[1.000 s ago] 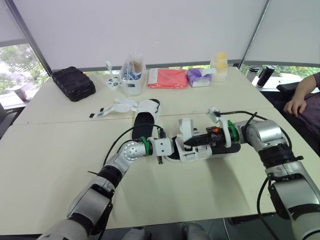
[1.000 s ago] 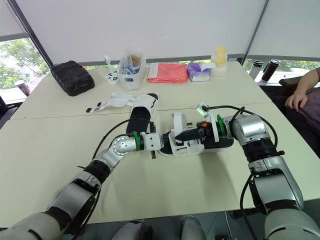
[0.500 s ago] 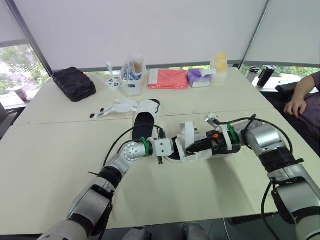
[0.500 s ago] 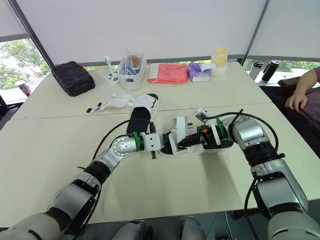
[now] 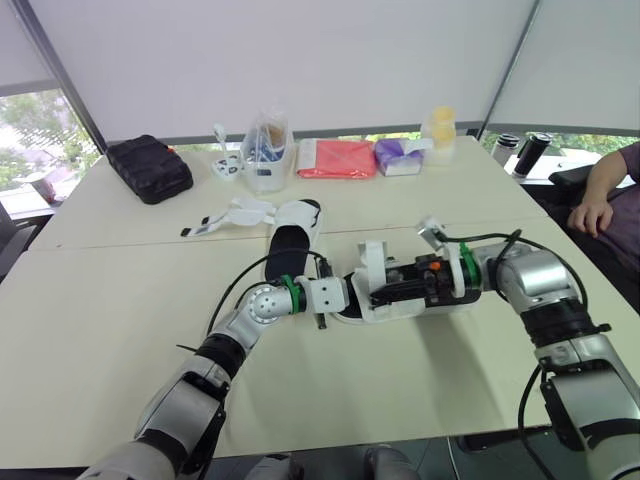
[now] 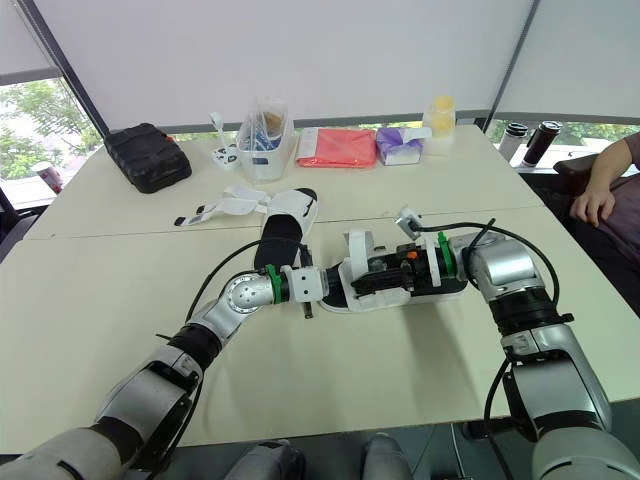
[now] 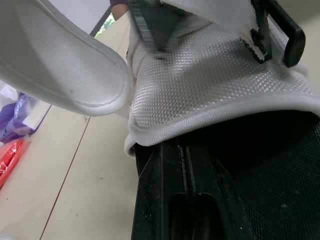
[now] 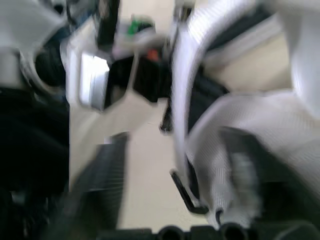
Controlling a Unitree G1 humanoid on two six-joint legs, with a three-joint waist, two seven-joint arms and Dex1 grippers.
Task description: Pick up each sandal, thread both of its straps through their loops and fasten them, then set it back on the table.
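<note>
White-and-black strapped sandal, middle of cream table: left gripper clamped on its end; right gripper had rolled back level, grip indiscernible; white strap stayed upright, unfastened.

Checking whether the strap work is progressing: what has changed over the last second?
The right tool dipped slightly lower among the straps of the white sandal with black footbed, its wrist tilting and then levelling again. Nothing was visibly taken hold of or let go. The left tool stayed at that sandal's left end, and both this sandal and the second white sandal kept their places.
</note>
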